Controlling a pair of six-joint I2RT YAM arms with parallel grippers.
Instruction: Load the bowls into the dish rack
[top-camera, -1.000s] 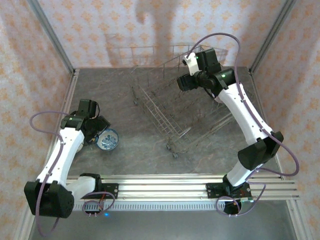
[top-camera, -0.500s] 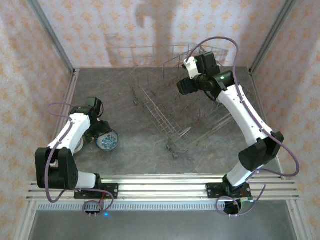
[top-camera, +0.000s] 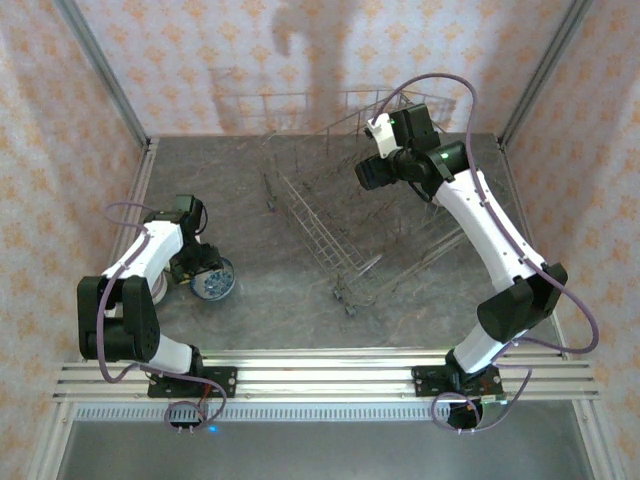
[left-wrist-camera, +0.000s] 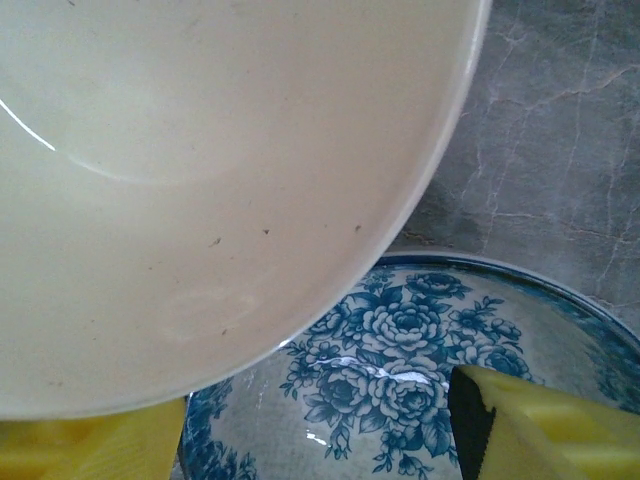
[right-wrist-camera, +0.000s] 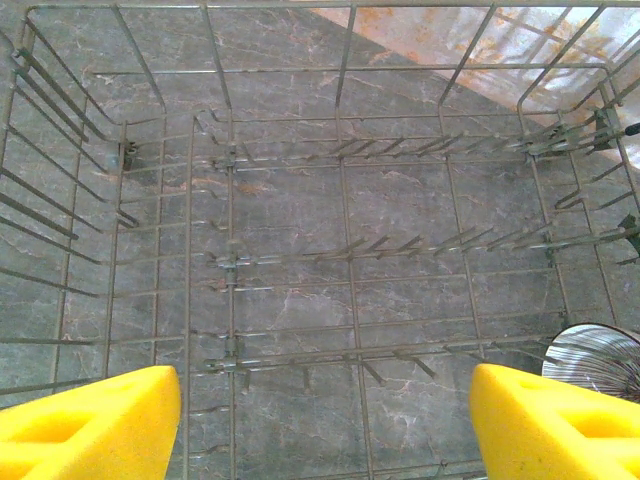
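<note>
My left pincer (left-wrist-camera: 300, 435) hung straight over the bowls with its pads spread, and I could not see either pad pressing on anything. The blue-flowered bowl (left-wrist-camera: 400, 340) sat mouth up on the bench (left-wrist-camera: 560, 130) directly below it. One pad was just beside its rim, the other over its inside. A cream bowl (left-wrist-camera: 200, 180) crowded in from one side, covering part of the blue one's rim and sitting closer to the wrist than the pads. Both were round, so there was no axis to line up with. What counted was which bowl the pads would shut on.

The dish rack (top-camera: 330, 225) lay well apart from that pincer, off toward my other arm. My right pincer (right-wrist-camera: 320, 400) hovered above it, spread and holding nothing, with the tine rows (right-wrist-camera: 380, 250) running across from pad to pad. I judged the left arm far nearer the bowls, so the carry would run sideways to the rack.
</note>
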